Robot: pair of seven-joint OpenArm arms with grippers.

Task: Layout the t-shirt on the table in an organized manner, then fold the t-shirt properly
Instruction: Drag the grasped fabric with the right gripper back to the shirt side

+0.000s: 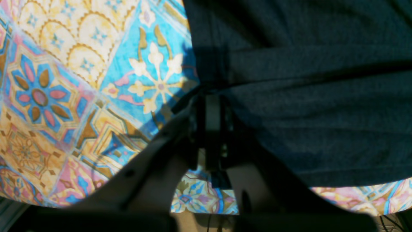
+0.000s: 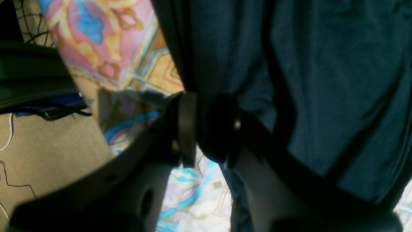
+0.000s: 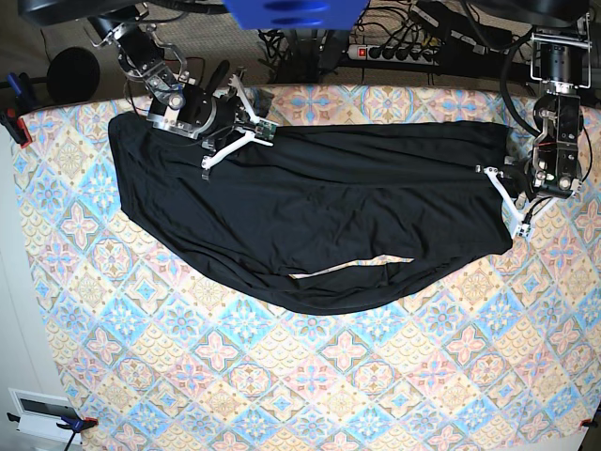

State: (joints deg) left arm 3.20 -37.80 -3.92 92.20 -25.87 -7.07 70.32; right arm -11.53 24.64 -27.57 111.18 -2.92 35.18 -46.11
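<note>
We see the desk (image 3: 310,395) in patterned tile cloth, with the black t-shirt (image 3: 310,216) spread wide across its far half. Left tool (image 1: 209,106) is pressed together, pinching the t-shirt's edge. Right tool (image 2: 206,125) has its fingers parted, with t-shirt fabric sitting between them.

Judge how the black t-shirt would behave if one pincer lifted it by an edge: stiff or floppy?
Probably floppy: the t-shirt lies in soft folds and ripples, with a curved, sagging lower edge. It would likely drape and stretch instead of holding shape, since it bunches into pleats around the right pincer. It may drag on the table cloth more than slide freely.
</note>
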